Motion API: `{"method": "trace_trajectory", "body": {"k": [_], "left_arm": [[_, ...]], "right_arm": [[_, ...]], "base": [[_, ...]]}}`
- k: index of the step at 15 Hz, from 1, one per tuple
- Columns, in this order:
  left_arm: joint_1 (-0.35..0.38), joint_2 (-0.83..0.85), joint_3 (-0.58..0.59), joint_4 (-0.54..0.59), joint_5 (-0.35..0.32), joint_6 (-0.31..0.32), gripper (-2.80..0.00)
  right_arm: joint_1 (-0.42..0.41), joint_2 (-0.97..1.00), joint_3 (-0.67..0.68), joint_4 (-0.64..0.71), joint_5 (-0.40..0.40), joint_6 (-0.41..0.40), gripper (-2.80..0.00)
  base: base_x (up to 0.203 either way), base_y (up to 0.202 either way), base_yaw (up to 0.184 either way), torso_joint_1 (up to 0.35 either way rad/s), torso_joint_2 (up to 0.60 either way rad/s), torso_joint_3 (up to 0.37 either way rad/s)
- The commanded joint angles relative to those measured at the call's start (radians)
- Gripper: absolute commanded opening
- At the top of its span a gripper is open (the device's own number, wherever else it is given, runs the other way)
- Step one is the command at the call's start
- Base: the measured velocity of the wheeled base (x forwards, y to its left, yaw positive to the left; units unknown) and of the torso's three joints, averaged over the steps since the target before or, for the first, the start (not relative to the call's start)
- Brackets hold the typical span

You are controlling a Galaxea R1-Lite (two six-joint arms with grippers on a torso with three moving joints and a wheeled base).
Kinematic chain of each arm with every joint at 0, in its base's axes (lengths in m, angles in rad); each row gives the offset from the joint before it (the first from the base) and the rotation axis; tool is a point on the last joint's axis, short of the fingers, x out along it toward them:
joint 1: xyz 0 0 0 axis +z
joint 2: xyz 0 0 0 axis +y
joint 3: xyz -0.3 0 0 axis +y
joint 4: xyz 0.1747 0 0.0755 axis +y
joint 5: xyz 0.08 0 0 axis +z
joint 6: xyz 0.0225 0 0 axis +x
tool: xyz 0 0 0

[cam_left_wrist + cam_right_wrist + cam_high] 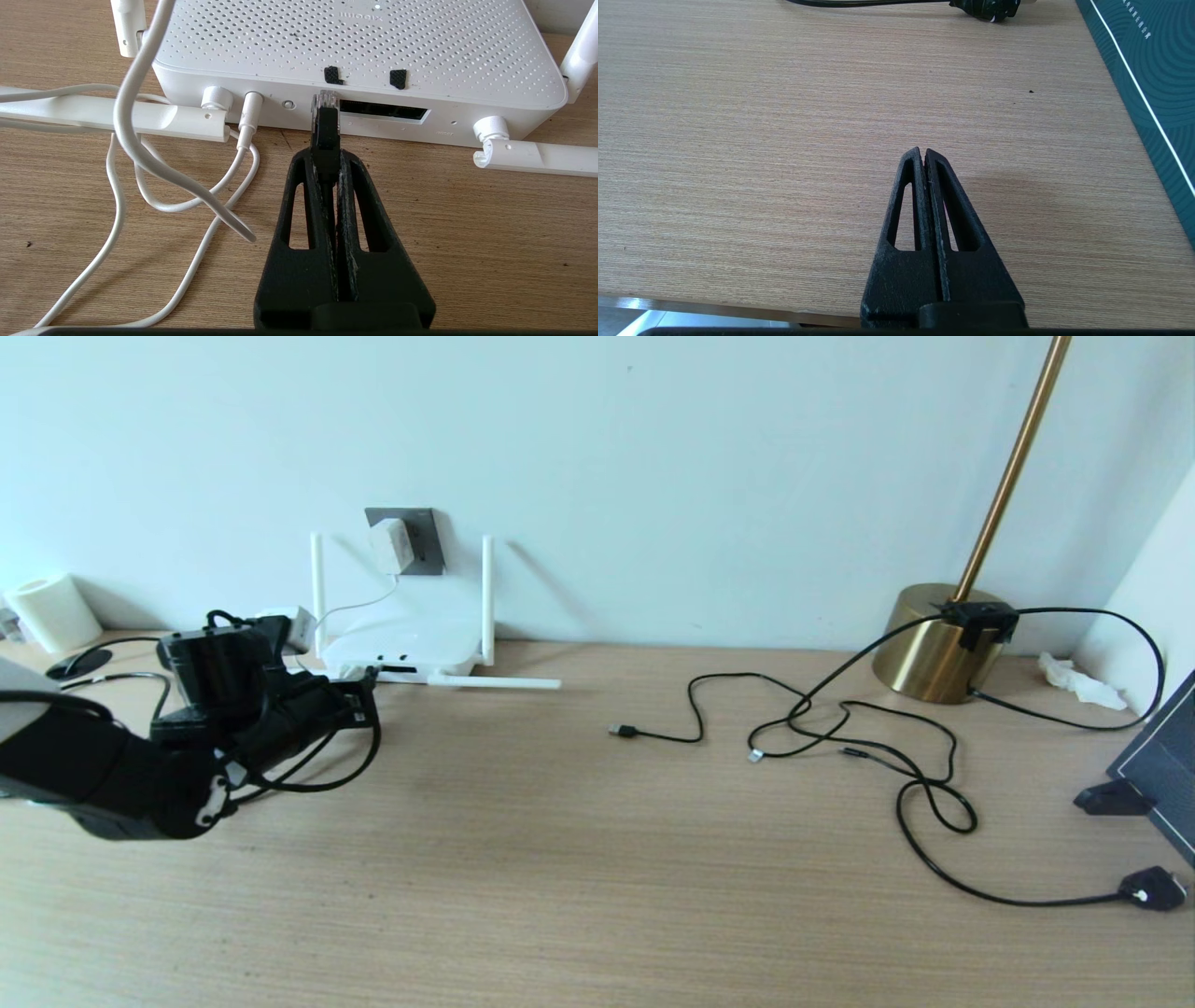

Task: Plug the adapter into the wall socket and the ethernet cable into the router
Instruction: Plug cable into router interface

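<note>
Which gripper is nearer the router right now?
Left. The left gripper, shut on the ethernet cable, holds its plug at the router port edge. The right gripper hangs shut over bare table, away from it.

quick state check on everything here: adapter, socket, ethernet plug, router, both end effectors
adapter: plugged into wall socket
ethernet cable: clear plug at the router's port edge, not seated
router: flat on table, white cord plugged in
left end effector: shut on ethernet cable
right end effector: shut, empty
</note>
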Motion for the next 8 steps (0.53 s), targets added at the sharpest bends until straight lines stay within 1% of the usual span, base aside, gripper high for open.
{"method": "trace_trajectory", "body": {"k": [1,8], "left_arm": [[0.0,0.002,0.001,-0.001,0.0,0.0,-2.8],[-0.003,-0.003,0.003,-0.002,0.0,0.0,-2.8]], "right_arm": [[0.0,0.0,0.0,0.001,0.0,0.001,-2.8],[0.0,0.0,0.0,0.001,0.0,0.0,-2.8]], "base": [[0.0,0.0,0.0,0.0,0.0,0.0],[0.0,0.0,0.0,0.0,0.0,0.0]]}}
